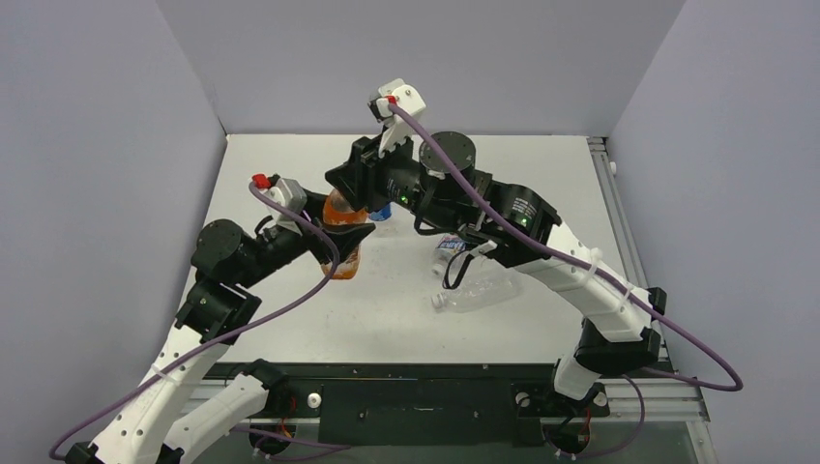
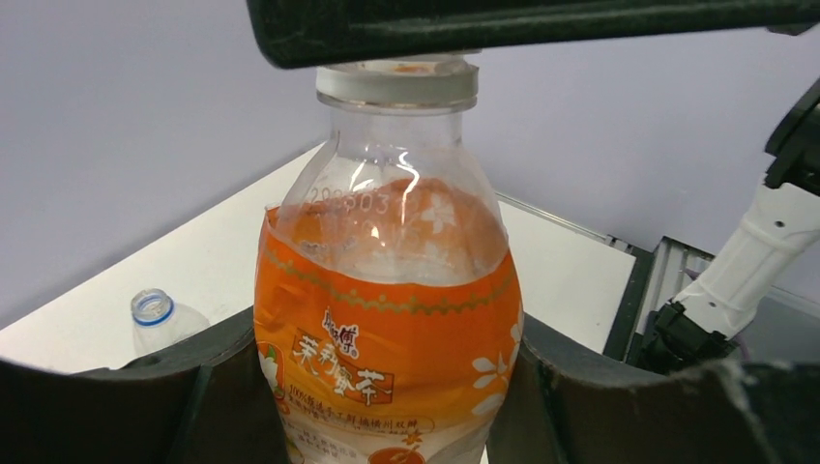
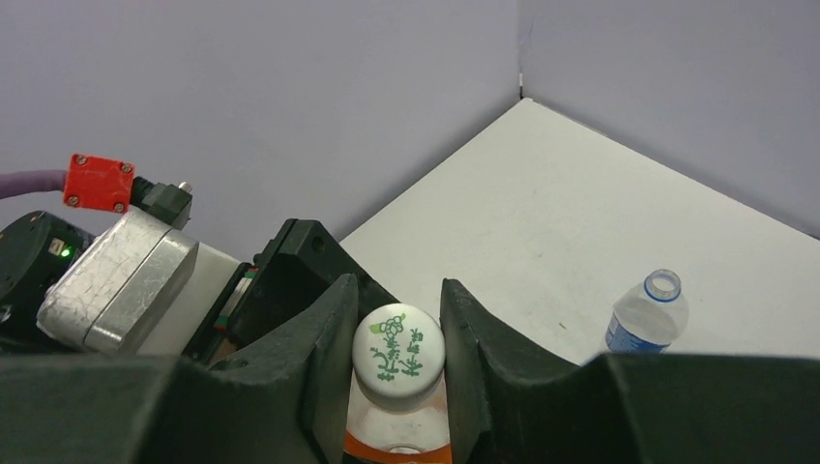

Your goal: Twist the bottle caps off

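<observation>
**Cap pinched side-on, bottle braced at the side**

The left end effector (image 1: 340, 242) is closed partway around the label of the upright orange-labelled clear plastic bottle (image 2: 387, 319), gripping its body from both sides. The bottle's long axis runs vertically. Directly above that bottle, the right end effector (image 3: 396, 333) points across this axis, pinched tight on the white round screw cap (image 3: 397, 360) with a green print. A twist looks next.

Left arm (image 1: 169, 372) and right arm (image 1: 571, 271) had white links, black joints, purple cables (image 1: 688, 348), red connectors (image 1: 260, 181), lit green LEDs (image 1: 401, 200).
</observation>
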Robot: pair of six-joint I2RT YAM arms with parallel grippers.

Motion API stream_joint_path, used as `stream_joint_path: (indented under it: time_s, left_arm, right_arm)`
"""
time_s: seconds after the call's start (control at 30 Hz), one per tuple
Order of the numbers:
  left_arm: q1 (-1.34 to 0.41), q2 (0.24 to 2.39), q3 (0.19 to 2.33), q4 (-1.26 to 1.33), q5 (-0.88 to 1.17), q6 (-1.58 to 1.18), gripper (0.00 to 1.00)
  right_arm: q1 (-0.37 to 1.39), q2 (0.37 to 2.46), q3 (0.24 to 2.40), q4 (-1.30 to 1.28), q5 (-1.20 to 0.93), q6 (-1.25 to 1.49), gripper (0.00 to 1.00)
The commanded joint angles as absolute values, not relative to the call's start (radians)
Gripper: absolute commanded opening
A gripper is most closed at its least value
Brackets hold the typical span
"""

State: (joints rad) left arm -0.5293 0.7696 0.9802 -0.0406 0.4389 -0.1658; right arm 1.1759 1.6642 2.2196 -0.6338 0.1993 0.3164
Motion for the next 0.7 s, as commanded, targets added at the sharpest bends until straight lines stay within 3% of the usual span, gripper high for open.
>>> stream_joint_path:
  time_s: [0.0, 0.1, 0.27, 0.47, 0.5, 0.53, 0.57, 0.6, 0.67]
  left_arm:
    - [-0.535, 0.761, 1.003, 0.058, 0.555, -0.294, 0.17]
    - [-0.535, 0.762, 1.013, 0.11, 0.681, -0.381, 0.16]
    - [-0.535, 0.771, 1.034, 0.153, 0.786, -0.497, 0.15]
    - [-0.535, 0.78, 1.034, 0.155, 0.877, -0.519, 0.13]
    - [-0.535, 0.781, 1.031, 0.152, 0.879, -0.512, 0.13]
    - [-0.535, 0.783, 1.027, 0.144, 0.876, -0.503, 0.13]
    - [-0.535, 0.784, 1.025, 0.136, 0.871, -0.474, 0.12]
    - [-0.535, 0.785, 1.019, 0.118, 0.849, -0.452, 0.12]
    - [-0.535, 0.787, 1.015, 0.078, 0.777, -0.382, 0.12]
  right_arm:
    - [1.119, 1.584, 2.198, -0.595, -0.1, 0.267, 0.0]
    - [1.062, 1.545, 2.142, -0.555, -0.405, 0.256, 0.0]
    - [1.022, 1.489, 2.054, -0.489, -0.733, 0.253, 0.0]
    - [1.0, 1.466, 2.014, -0.482, -0.815, 0.242, 0.02]
    - [0.997, 1.465, 2.012, -0.485, -0.796, 0.242, 0.1]
    - [0.993, 1.459, 2.013, -0.501, -0.713, 0.238, 0.34]
    - [0.994, 1.455, 2.016, -0.511, -0.645, 0.238, 0.5]
    - [1.002, 1.447, 2.016, -0.518, -0.465, 0.24, 0.71]
    - [1.026, 1.432, 2.007, -0.518, -0.194, 0.256, 0.79]
